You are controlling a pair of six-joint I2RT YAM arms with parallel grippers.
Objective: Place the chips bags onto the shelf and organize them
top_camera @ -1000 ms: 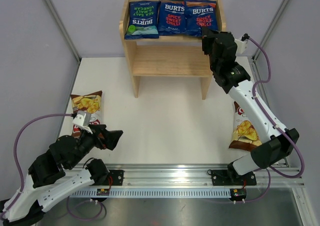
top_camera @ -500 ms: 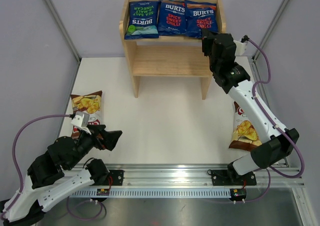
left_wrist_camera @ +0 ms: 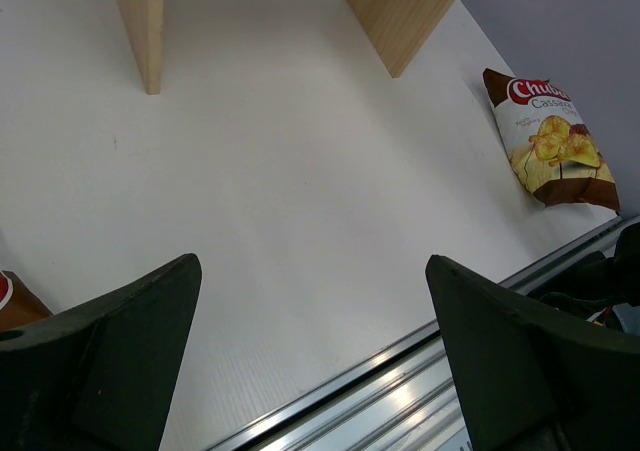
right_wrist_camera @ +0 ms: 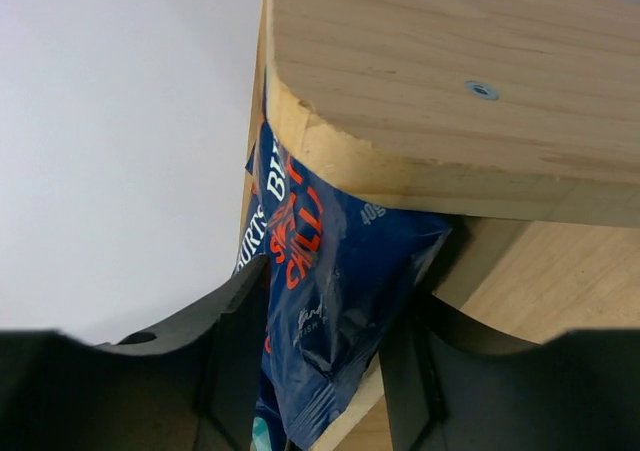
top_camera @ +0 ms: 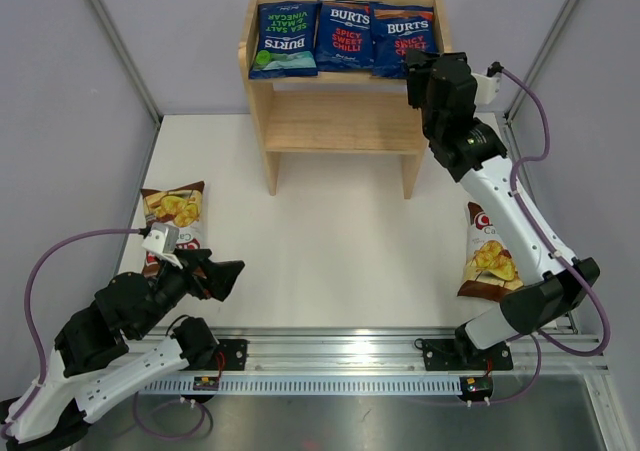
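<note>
Seen from above, a wooden shelf (top_camera: 340, 121) stood at the top centre of a white surface (top_camera: 340, 241). Three blue bags lay in a row on its top tier: a green-accented bag (top_camera: 283, 39) at the left, a middle bag (top_camera: 343, 35), and a right bag (top_camera: 402, 33). The right fingers (top_camera: 416, 66) were at the shelf's right end, covering that right bag's lower corner.

Only the right wrist view showed the bag between the fingers. The fingers were opening around the bag's crinkled edge, just under the shelf's rounded side rail (right_wrist_camera: 400, 91).

A left brown bag (top_camera: 175, 216) lay at middle left. A right brown bag (top_camera: 487, 256) lay at middle right, partly under the right arm (top_camera: 510, 201). The left fingers (top_camera: 222, 274) hovered at lower left, near the left brown bag.

The left wrist view showed these fingers spread wide with nothing between them. The shelf's legs (left_wrist_camera: 140, 21) were at the top of that frame and the right brown bag at its upper right.
</note>
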